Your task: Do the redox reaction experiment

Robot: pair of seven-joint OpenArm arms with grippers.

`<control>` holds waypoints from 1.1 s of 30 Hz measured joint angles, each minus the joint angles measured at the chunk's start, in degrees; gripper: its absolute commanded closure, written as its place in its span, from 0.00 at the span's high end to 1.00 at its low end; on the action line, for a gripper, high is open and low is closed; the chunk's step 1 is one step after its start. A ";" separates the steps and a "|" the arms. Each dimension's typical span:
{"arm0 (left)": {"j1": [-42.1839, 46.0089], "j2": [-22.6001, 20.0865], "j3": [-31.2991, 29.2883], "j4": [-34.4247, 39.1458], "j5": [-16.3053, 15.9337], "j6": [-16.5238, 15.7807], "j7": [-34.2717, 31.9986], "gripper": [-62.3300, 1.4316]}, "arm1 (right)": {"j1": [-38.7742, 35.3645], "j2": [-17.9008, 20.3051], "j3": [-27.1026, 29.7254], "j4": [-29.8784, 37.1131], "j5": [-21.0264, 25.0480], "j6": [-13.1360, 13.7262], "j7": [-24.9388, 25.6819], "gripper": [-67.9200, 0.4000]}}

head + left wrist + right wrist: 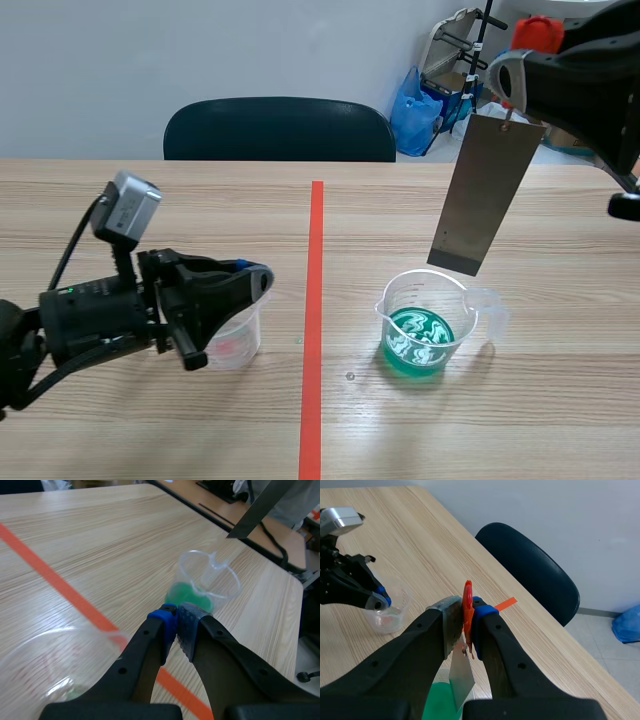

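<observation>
Right gripper (512, 112): raised above the table's right half, clamped on the red clip from which the metal strip hangs.
Metal strip (485, 195): flat, grey, hanging a little tilted; lower edge just above the far rim of the beaker, clear of the green liquid.
Beaker (400, 300): clear plastic with a spout and a handle, upright on the table right of the tape line, well apart from the cup.
Green liquid (420, 340): shallow layer at the beaker's bottom, streaked with white.
Left gripper (258, 280): low over the left half, lying nearly flat, pads pressed together in the air above the cup, clear of its rim.
Cup (238, 340): clear, upright, under and beside the left fingers, with a faint reddish trace at the bottom.
Tape line (315, 330): orange-red, running from the near edge toward the far edge, between cup and beaker, touching neither.
Open room: bare wood on both sides of the tape line between the two vessels, and a wide bare band behind them up to the far edge.
Table (295, 587): rounded corner and side edge near the beaker in the left wrist view; far edge beside the dark chair (280, 130).
Wrist camera (128, 205): grey box standing up from the left arm.
Writing: faint reddish marks on the cup's wall, too blurred to read.
</observation>
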 measured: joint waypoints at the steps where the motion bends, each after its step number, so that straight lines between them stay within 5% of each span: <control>1: -0.66 1.07 0.52 -0.39 0.00 0.00 0.00 0.07 | 0.00 0.00 0.00 0.00 0.00 0.00 0.00 0.02; 20: -5.77 15.98 3.91 -1.36 0.02 0.00 8.85 0.07 | 0.00 0.00 0.00 0.00 0.00 0.00 -0.22 0.02; 33: -5.79 16.39 3.80 -1.36 0.02 0.00 8.79 0.07 | 0.00 0.00 0.00 0.00 0.00 0.00 -0.22 0.02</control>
